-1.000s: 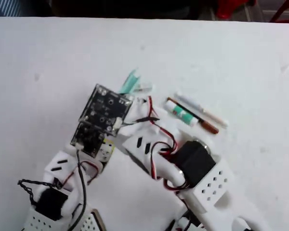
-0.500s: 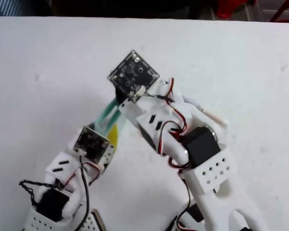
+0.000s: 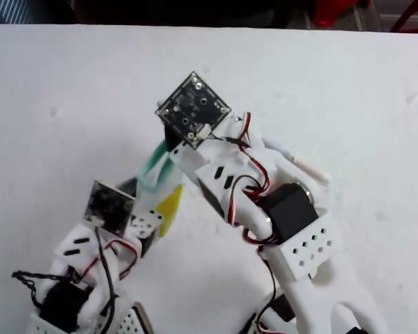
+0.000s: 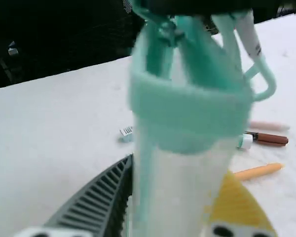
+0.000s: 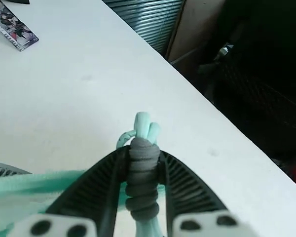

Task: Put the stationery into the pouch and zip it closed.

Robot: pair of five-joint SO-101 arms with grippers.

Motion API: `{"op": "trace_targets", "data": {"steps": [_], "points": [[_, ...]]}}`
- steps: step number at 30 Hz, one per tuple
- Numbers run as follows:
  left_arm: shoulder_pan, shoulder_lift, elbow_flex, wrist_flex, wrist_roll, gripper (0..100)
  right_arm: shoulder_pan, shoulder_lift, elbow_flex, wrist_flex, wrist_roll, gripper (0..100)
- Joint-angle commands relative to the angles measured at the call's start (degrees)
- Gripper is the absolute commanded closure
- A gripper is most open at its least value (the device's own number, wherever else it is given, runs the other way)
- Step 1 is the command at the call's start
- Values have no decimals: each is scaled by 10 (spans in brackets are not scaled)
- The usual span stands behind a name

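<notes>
Pouch [image 4: 187,123] looks soft, floppy; best held at its rim. Right gripper [image 5: 142,157] clamps its cord [image 5: 145,126], left gripper [image 4: 180,170] is open around its body.

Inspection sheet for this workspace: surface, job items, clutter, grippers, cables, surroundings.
Surface: white table.
Job's things: pouch hanging from the right gripper; brown marker and orange pen loose on the table.
Clutter: printed card on the table.
Grippers: left gripper open around the pouch's body; right gripper shut on its teal cord.
Cables: red and black wires loop along both arms.
Surroundings: dark room beyond the table.
</notes>
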Motion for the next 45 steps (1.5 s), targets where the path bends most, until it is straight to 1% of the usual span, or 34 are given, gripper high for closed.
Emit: {"op": "trace_targets", "data": {"steps": [1, 3, 5, 12, 20, 23, 28, 35, 45], "points": [[3, -7, -57, 18, 10, 656, -22, 7, 2, 7, 0, 981], [6, -7, -56, 17, -31, 703, -25, 7, 3, 8, 0, 981], [7, -7, -59, 19, -49, 747, -22, 7, 5, 8, 0, 981], [6, -7, -101, 51, -53, 871, -25, 7, 27, 4, 0, 981], [7, -7, -101, 53, -54, 977, -35, 7, 25, 4, -2, 981], [7, -7, -97, 53, -54, 976, -29, 7, 23, -7, 0, 981], [7, -7, -89, 52, -54, 976, 22, 7, 25, -36, -4, 981], [7, -7, -91, 53, -54, 976, 67, 7, 23, -36, -1, 981], [7, -7, -90, 53, -54, 976, 106, 6, 21, -66, -4, 981]]}}
